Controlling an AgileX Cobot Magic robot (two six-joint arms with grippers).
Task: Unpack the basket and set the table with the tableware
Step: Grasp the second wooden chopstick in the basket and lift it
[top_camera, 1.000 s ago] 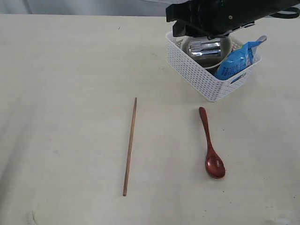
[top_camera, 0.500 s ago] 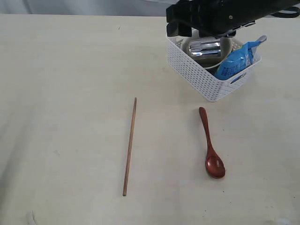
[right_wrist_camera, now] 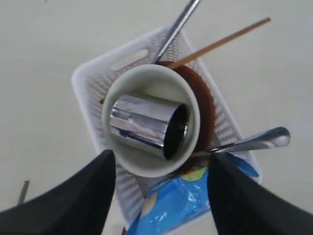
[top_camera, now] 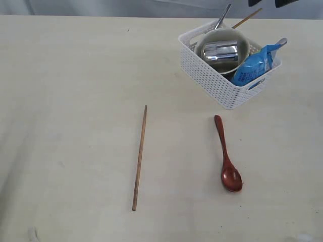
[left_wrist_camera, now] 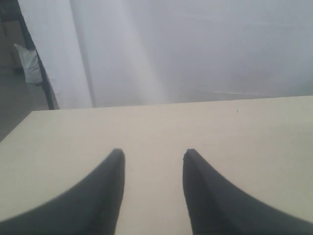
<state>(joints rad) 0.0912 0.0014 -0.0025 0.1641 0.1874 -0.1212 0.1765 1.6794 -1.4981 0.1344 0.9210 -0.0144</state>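
1. We see the right gripper (right_wrist_camera: pixel 161 155) with its two dark fingers spread wide, holding nothing.
2. Directly under it stands the white perforated plastic basket (right_wrist_camera: pixel 87 93). Inside, the shiny steel cup (right_wrist_camera: pixel 142 125) lies on its side in the cream round bowl (right_wrist_camera: pixel 146 81).
3. The left gripper (left_wrist_camera: pixel 152 152) is also spread and empty, over the pale cream tabletop (left_wrist_camera: pixel 146 122).
4. A thin wooden chopstick (top_camera: pixel 140 157) and a red-brown wooden spoon (top_camera: pixel 227 156) lie on this tabletop, outside the basket.

The right gripper (right_wrist_camera: pixel 161 155) is lifting clear of the basket (right_wrist_camera: pixel 90 105), almost out of sight overhead, its fingers (right_wrist_camera: pixel 83 200) spread with nothing in them. Below and between them, the bowl (right_wrist_camera: pixel 146 81), steel cup (right_wrist_camera: pixel 142 127) and chopstick (right_wrist_camera: pixel 220 43) are showing again.
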